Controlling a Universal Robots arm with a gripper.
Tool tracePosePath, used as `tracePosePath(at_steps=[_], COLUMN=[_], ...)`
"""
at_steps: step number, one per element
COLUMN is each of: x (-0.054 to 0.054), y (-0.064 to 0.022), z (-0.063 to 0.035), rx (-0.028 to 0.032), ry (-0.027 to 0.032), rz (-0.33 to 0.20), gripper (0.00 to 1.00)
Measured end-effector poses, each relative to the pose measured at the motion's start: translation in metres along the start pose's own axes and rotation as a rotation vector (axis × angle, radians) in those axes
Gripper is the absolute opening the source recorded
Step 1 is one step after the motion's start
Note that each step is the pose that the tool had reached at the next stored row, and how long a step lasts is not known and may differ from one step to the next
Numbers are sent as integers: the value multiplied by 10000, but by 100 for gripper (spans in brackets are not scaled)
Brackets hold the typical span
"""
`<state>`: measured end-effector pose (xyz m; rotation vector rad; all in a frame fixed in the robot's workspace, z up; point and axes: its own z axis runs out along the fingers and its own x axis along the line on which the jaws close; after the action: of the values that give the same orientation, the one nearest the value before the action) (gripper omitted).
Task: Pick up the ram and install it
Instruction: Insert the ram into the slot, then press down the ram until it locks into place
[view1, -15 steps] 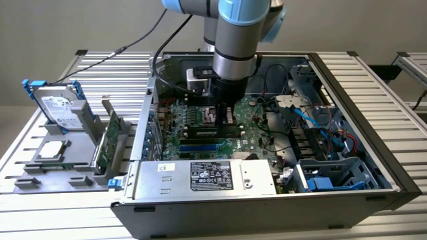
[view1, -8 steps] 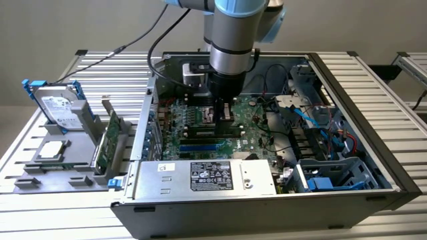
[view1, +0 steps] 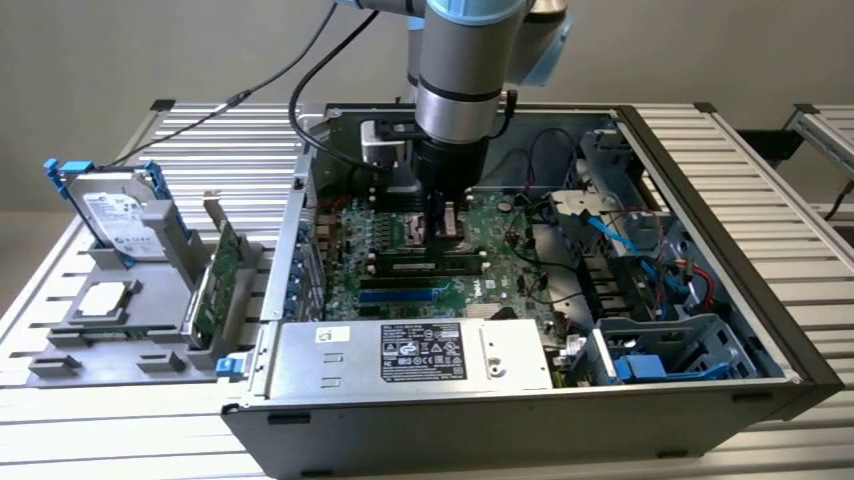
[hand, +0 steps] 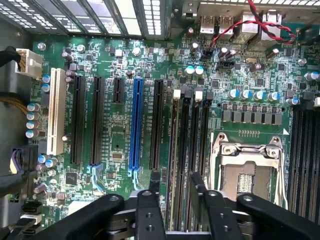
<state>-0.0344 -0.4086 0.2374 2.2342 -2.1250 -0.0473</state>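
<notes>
Hovering low over the motherboard (hand: 125, 150), the gripper (hand: 175, 192) straddles the ram (hand: 173, 150) with fingers apart; it should stay square to the slot.

The gripper (view1: 449, 222) hangs low inside the open computer case (view1: 747, 300), over the motherboard (view1: 400, 270). Directly under its fingertips (hand: 155, 176) run the memory slots (hand: 189, 145); the CPU socket (hand: 247, 172) sits just beside them, the expansion slots (hand: 135, 125) on their other side. Outside the case, at the exterior view's left, a hard drive (view1: 114, 212) stands in a holder (view1: 100, 345).
</notes>
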Motion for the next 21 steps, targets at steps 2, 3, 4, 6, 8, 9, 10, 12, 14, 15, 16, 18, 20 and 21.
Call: tracePosePath(at_steps=[2,3,4,6,8,9,10,12,14,15,16,18,20,21], x=[0,0,0,0,0,0,0,0,0,0,0,0,0,0], y=[0,0,0,0,0,0,0,0,0,0,0,0,0,0], z=[0,0,0,0,0,0,0,0,0,0,0,0,0,0], rx=[0,0,0,0,0,0,0,0,0,0,0,0,0,0], ry=[-1,-1,-1,-1,0,-1,0,-1,0,0,0,0,-1,-1], rz=[1,1,1,1,1,1,1,1,1,1,1,0,1,1], gripper=[25,19,19,11,11,11,11,11,11,11,11,11,11,11])
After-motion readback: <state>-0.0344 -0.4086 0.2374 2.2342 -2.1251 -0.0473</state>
